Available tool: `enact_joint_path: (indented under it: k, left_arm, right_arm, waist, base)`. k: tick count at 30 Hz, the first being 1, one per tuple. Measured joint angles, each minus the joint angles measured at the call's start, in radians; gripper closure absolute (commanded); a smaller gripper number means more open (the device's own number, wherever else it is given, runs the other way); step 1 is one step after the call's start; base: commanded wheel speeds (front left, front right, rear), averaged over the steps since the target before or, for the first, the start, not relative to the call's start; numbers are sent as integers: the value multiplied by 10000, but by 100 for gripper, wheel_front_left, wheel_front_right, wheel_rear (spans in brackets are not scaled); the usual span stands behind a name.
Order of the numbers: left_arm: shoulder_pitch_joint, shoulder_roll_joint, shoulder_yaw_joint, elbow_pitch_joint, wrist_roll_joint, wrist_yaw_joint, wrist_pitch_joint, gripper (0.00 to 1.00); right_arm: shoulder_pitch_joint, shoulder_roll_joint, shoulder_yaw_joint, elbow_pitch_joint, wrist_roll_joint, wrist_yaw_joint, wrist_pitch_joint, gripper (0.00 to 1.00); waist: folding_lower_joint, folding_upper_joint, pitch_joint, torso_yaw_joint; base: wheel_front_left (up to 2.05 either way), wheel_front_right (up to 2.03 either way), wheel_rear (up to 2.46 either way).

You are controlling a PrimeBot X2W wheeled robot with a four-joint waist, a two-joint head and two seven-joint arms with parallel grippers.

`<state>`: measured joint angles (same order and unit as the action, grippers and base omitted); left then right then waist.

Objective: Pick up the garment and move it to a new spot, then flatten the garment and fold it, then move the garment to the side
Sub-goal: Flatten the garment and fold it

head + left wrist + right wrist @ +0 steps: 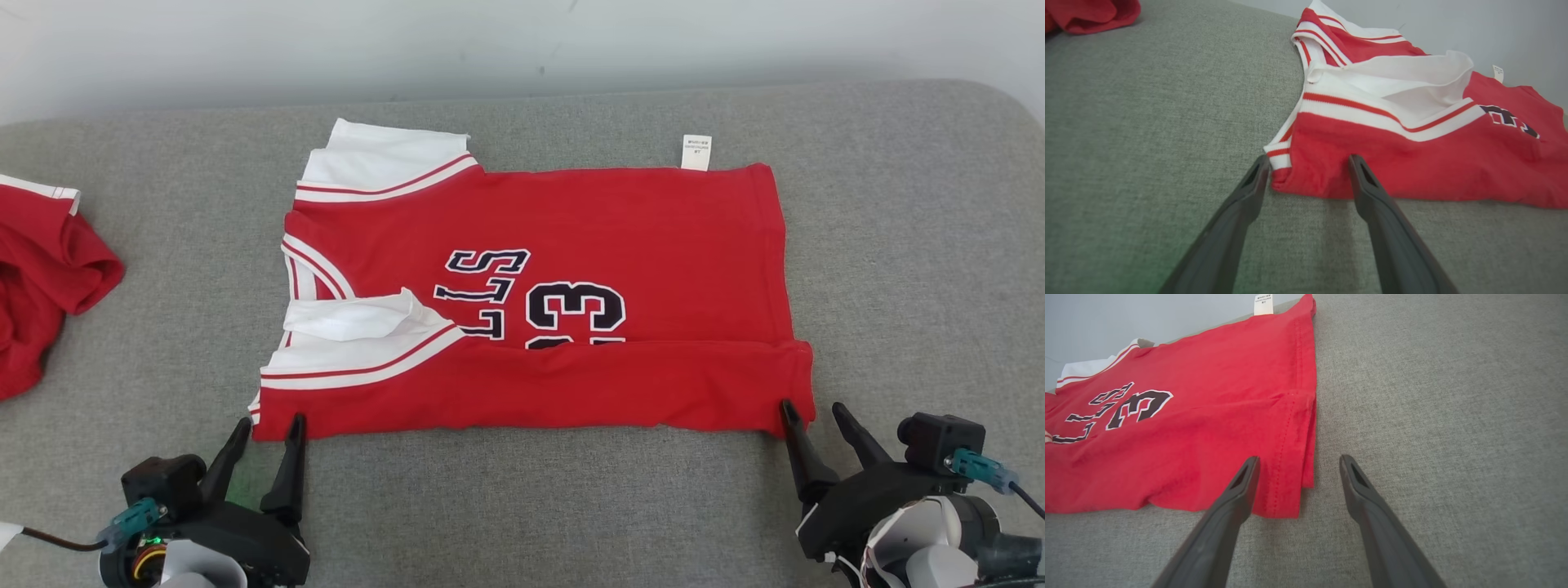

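A pale, plain wall runs behind the far edge of the grey woven cushion, a broad upholstered surface with a rounded far right corner that carries everything. The garment, a red sports jersey with white striped sleeves and dark, white-outlined lettering and numerals, lies flat across the middle of the cushion. Its sleeves point toward the left edge and its hem toward the right edge. Its near long side is folded up over itself, so the fold covers the lower part of the print. A second red garment with a white trim lies crumpled at the left edge, well apart from the jersey. The left gripper sits at the jersey's near left corner with its jaws spread wide and nothing clasped between them. In the left wrist view one fingertip is just beside the striped cuff over bare cushion, and the other lies against the red cloth. The right gripper sits at the near right corner, also wide open and holding nothing. One fingertip is at the stitched hem corner and the other is over bare grey weave beside it. A small white label sticks out from the jersey's far edge, toward the right end.
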<state>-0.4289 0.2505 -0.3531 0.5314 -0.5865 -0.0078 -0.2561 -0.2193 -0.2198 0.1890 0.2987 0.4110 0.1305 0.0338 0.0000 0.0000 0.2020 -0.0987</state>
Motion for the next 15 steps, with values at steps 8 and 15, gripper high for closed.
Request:
enact_joint_path:
  k: [8,15]
  left_arm:
    - [-81,-188,44,477,-23,-171,-46,15]
    - [-279,-391,4,1014,-19,-353,-59,100]
  right_arm:
    - [-266,199,163,600,-54,0,-75,51]
    - [-442,205,293,995,15,0,-94,100]
  waist:
    - [-1,0,67,91]
    - [0,0,50,172]
  base:
    - [0,0,0]
    - [0,0,0]
